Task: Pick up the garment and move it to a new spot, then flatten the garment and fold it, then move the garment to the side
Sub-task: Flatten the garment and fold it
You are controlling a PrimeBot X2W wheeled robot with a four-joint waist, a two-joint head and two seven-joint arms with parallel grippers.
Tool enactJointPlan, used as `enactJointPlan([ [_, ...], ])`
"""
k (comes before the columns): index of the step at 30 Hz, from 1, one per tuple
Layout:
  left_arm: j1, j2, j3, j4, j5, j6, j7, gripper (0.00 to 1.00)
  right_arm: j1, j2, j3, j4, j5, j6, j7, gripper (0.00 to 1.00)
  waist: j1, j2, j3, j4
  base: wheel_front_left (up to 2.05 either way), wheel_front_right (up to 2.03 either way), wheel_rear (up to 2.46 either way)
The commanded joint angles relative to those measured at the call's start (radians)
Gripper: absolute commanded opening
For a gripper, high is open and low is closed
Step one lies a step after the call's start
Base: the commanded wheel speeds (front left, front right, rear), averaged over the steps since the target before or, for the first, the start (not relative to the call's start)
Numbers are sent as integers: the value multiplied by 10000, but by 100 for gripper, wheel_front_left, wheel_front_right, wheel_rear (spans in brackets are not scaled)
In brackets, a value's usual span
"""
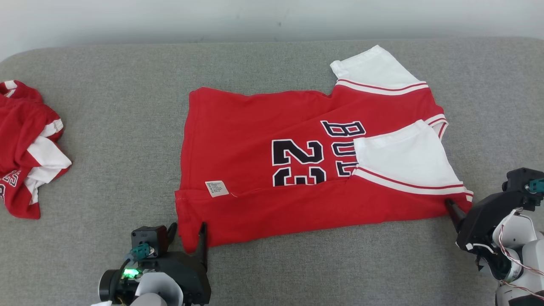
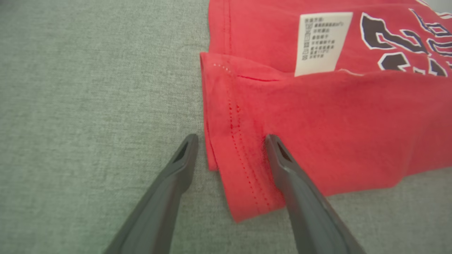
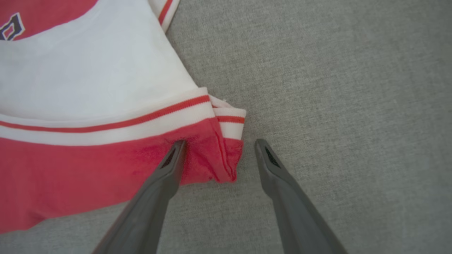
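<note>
A: The red jersey with white sleeves [image 1: 263, 140] lies spread across the middle of the grey woven fabric surface [image 1: 106, 127]. Its near long edge is folded up over part of the black 23, and one white sleeve is laid across the chest.

B: And the left gripper [image 2: 230, 139] sits right at the near hem corner, fingers spread wide: one on the red cloth, the other on the grey beside it. Nothing pinched!

A: At the other end, the right gripper [image 3: 219, 144] is wide apart too, straddling the corner below the striped sleeve band.

B: A small white care label [image 1: 216, 188] shows near the hem. Over at the left edge, well apart, sits a crumpled red-and-white garment [image 1: 25, 148].
</note>
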Motion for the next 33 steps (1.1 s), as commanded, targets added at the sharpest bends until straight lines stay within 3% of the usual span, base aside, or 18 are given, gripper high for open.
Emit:
enactJointPlan([
  [1,292,88,-117,264,-76,14,294,78,-83,56,33,100,96,6,65,68,1,1,8,7,0,0,0],
  [2,291,96,-130,262,-88,-17,330,37,-109,94,79,148,148,6,66,39,1,1,6,5,0,0,0],
  [3,297,83,-145,260,-138,-64,378,0,-133,118,110,191,187,6,53,0,1,1,-2,4,0,0,0],
  [8,314,93,-200,229,-201,-173,396,0,60,274,152,-5,657,6,-329,0,1,1,-221,11,0,0,0],
  [13,523,277,-67,-144,-341,-81,372,0,783,504,145,-965,1265,6,-422,0,1,1,-517,-115,0,0,0],
  [22,1388,734,60,-1208,-540,220,538,0,2335,732,-450,-2810,1021,5,203,0,1,1,-870,-320,0,0,0],
  [28,1908,900,49,-1670,-599,408,714,0,2951,927,-738,-3362,946,5,547,0,1,1,-930,-318,0,0,0],
  [29,1990,922,42,-1743,-604,450,763,3,3015,958,-750,-3424,949,5,582,0,1,1,-928,-318,0,0,0],
  [30,2126,955,17,-1876,-650,488,855,13,3122,1028,-746,-3476,892,5,660,0,1,1,-917,-312,0,0,0],
  [33,2293,979,-8,-2016,-692,565,956,19,3284,1083,-729,-3469,736,5,824,0,1,1,-916,-294,0,0,0],
])
